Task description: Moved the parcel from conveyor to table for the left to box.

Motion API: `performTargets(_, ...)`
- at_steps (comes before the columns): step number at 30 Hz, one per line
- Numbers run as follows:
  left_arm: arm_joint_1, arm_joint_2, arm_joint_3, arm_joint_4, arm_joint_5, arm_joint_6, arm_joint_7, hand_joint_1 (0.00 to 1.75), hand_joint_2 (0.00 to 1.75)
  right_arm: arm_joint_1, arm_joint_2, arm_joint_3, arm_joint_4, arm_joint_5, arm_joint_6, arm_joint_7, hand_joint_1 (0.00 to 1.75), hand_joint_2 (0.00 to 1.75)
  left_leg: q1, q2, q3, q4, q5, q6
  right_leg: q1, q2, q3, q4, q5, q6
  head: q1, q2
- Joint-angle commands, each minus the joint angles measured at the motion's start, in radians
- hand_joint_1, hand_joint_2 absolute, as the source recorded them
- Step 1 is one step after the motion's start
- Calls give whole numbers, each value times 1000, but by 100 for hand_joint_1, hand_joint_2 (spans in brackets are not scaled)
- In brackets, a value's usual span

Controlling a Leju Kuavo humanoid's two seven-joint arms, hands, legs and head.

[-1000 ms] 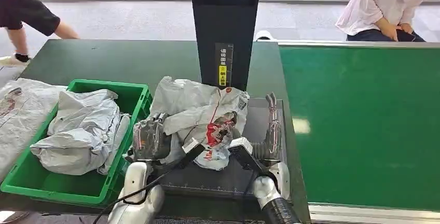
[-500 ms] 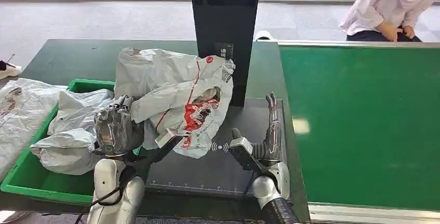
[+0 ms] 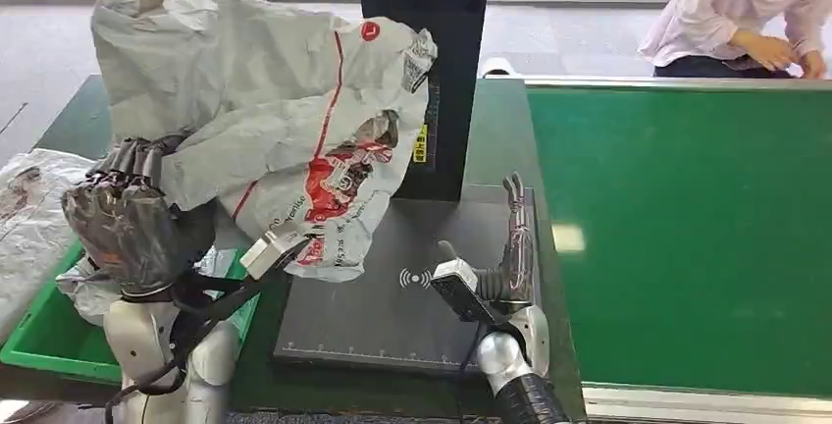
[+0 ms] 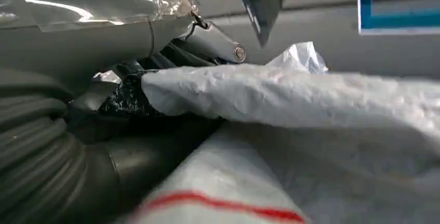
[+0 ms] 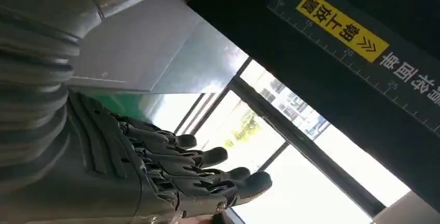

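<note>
The left hand point(image 3: 128, 223) is gripping the crinkly grey plastic parcel point(image 3: 285, 130), holding it above the green plastic crate point(image 3: 39, 341); dropping it in is left. The right hand point(image 3: 510, 247) is upright, fingers straight.

The right hand point(image 5: 171, 177) fills the near side, its dark fingers point(image 5: 218, 157) stretched out and apart, holding nothing. Beyond it stands a black post point(image 5: 332, 68) bearing a yellow label point(image 5: 341, 27), with bright windows point(image 5: 290, 146) behind.
</note>
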Motion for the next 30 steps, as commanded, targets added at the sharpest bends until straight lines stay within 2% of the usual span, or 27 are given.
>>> performTargets(1,-175,68,203,166,147,-4,-110,175,175,-5,13,-119,-34,39,46,-4,0,175,1,-3,1,0,0,1,1,-3,2,-1,0,0,0,0)
performTargets(2,-175,68,203,166,147,-4,-110,175,175,-5,13,-119,-34,39,46,-4,0,175,0,-5,0,0,1,0,0,-5,2,0,-1,0,0,0)
performTargets(3,-86,-68,180,47,92,-4,-105,175,175,22,13,-47,-23,2,2,4,0,175,-1,-4,4,-4,3,0,-1,-4,4,-2,1,-1,0,0)
performTargets(5,-92,-68,216,83,85,-4,-73,175,175,22,13,-49,-30,6,2,11,0,175,0,0,2,-2,0,1,0,-1,4,-2,0,0,1,0)
performTargets(6,-114,-68,302,124,137,-4,-87,175,175,27,13,-52,-39,12,2,20,0,175,0,0,2,-1,1,0,0,-1,3,0,0,0,0,0)
performTargets(8,-137,-68,397,168,190,-4,-108,175,175,36,13,-54,-49,19,2,27,0,175,0,2,5,-3,0,-1,0,2,5,-2,1,-1,0,0)
performTargets(9,-160,-68,470,200,241,-4,-161,175,175,43,13,-56,-55,22,2,30,0,175,-1,0,3,-3,1,-1,0,0,3,-2,1,-2,1,0)
performTargets(11,-186,-68,544,246,275,-4,-214,175,175,50,13,-58,-60,24,2,31,0,175,-1,1,7,-6,2,-1,0,0,7,-4,1,-2,0,0)
performTargets(12,-198,-68,589,275,257,-4,-179,175,175,56,13,-58,-63,25,2,36,0,175,-1,0,7,-6,2,-1,0,-1,6,-4,1,-2,0,0)
performTargets(14,-219,-68,659,321,251,-4,-197,175,175,66,13,-57,-72,28,2,39,0,175,0,0,3,-2,1,-2,1,0,2,-1,1,-2,0,0)
performTargets(15,-238,-68,719,361,271,-4,-251,175,175,69,13,-55,-74,26,2,37,0,175,0,0,7,-6,2,-1,1,-1,6,-5,2,-3,0,0)
performTargets(17,-252,-68,766,398,282,-4,-289,175,175,67,13,-49,-71,25,2,39,0,175,-1,-1,5,-5,2,-2,1,-2,5,-3,1,-2,0,0)
performTargets(20,-239,-68,770,422,261,-4,-257,175,175,59,13,-46,-64,23,2,42,0,175,-1,1,5,-4,2,-2,1,0,4,-2,1,-2,0,0)
performTargets(21,-190,-56,738,401,281,-4,-221,175,175,77,13,-31,-97,30,2,64,0,175,-1,6,9,-7,1,-2,2,4,6,-5,2,-2,0,0)
performTargets(24,-251,-68,780,468,222,-4,-198,175,175,58,13,-42,-65,24,2,48,0,175,0,-3,3,-3,2,-2,2,-4,4,-2,1,-2,0,0)
performTargets(30,-251,-68,791,480,212,-4,-178,175,175,57,13,-44,-62,24,2,48,0,175,0,-1,0,-2,2,-2,1,-1,0,-1,2,-3,0,0)
